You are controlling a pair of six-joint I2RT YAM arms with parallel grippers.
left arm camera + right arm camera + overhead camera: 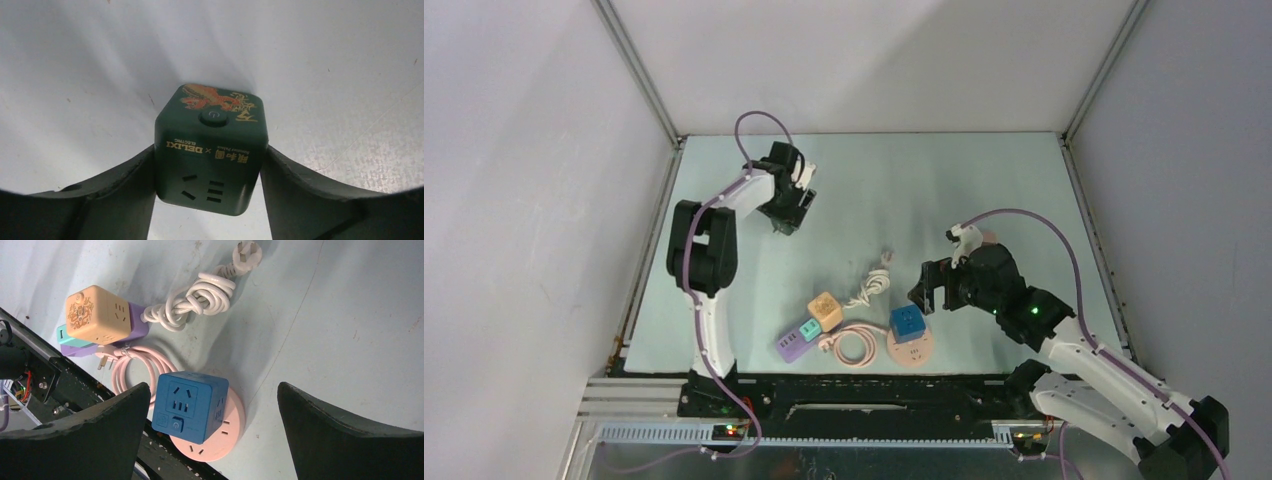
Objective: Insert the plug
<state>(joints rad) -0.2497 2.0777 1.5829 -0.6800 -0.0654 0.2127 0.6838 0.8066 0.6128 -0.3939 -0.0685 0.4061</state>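
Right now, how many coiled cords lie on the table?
2: the white cord beside the orange cube, the pink cord beside the blue cube. Others may be hidden.

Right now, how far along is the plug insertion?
Done: nothing inserted yet. The white cord's plug and the pink cord's plug lie loose on the table.
In hand: the left gripper touches both sides of the green cube socket. The right gripper hangs open over the blue cube socket.
Remaining: grasp a plug and seat it.
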